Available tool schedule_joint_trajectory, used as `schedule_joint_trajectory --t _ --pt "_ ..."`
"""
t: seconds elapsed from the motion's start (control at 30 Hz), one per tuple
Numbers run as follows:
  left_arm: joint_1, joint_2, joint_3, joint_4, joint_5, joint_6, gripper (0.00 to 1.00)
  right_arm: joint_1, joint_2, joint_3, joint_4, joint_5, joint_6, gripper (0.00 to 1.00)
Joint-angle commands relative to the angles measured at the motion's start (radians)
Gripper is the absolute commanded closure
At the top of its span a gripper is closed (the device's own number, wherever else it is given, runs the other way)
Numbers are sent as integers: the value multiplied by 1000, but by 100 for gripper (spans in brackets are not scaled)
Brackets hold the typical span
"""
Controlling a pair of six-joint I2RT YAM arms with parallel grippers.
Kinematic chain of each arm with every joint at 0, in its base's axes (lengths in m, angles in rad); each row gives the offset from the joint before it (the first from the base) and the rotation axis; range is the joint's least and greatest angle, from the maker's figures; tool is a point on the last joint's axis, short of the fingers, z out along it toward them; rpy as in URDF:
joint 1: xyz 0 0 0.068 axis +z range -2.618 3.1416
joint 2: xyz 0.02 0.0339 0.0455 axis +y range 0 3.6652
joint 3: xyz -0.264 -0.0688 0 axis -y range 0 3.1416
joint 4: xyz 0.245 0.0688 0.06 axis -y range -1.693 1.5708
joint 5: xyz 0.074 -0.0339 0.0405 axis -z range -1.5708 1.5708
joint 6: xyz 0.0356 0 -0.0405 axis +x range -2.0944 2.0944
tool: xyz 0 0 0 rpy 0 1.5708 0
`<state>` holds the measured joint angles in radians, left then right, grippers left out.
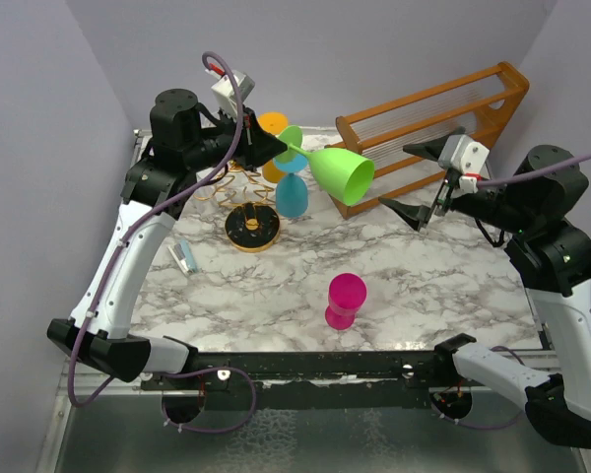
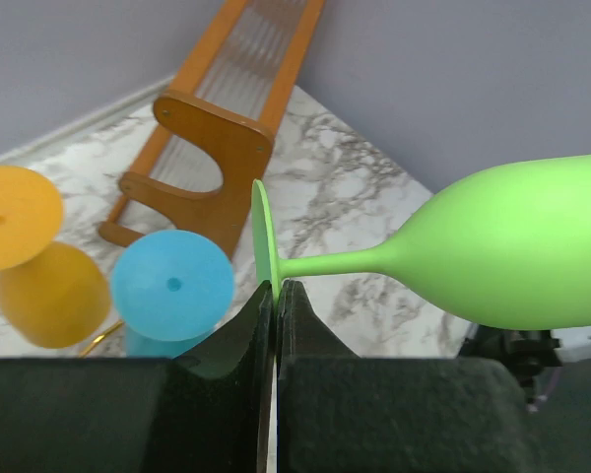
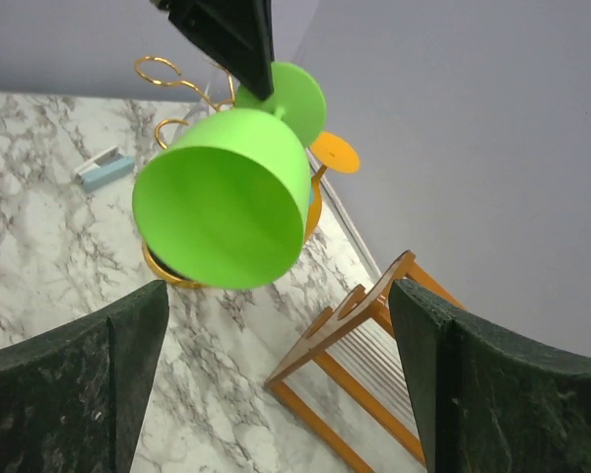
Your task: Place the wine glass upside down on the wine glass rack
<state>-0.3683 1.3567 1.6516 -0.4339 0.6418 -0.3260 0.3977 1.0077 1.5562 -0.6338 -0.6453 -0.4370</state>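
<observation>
The left gripper [image 2: 276, 298] is pressed together on the thin foot of the green glass [image 1: 342, 175], the disc being pinched edge-on between the two fingers. From that grip the stem runs out roughly level, and the bowl is carried on its side in the air, its mouth turned towards the right gripper [image 1: 418, 181]. The right gripper is spread wide and holds nothing; it hangs just beyond the bowl, apart from it.

Behind and below the left gripper stands the rack [image 1: 230, 233], its gold loops rising from a round dark base on the worktop [image 1: 424, 286]. An orange glass [image 1: 273, 123] and a blue glass [image 1: 293, 195] are seen foot-up at the rack; whether both are truly hung from its loops cannot be told. A pink glass [image 1: 345, 301] is set further forward on the worktop, well apart from the rack. A wooden rack [image 1: 433, 123] leans at the back.

The task is judged to be about midway. The glass has been picked up and lifted clear of the worktop, so the grasp is done. It is not yet inverted, being only tipped sideways, and it is not yet at the rack. What is left, it seems, is for the bowl to be turned fully downward, the foot to be slid into a free loop, and the grip to be released.
</observation>
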Motion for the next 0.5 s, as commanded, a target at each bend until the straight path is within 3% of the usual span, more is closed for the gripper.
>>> schedule_joint_trajectory --t 0.0,0.3,0.47 --pt "3 -58 87 -158 -127 319 100 -12 -62 -39 -67 -19 -98 5" --pt "3 -84 224 -403 -187 634 100 -14 -104 -102 -102 -5 -169 1" --pt "3 -99 298 -616 -218 909 100 -14 -112 -213 -44 73 -205 1"
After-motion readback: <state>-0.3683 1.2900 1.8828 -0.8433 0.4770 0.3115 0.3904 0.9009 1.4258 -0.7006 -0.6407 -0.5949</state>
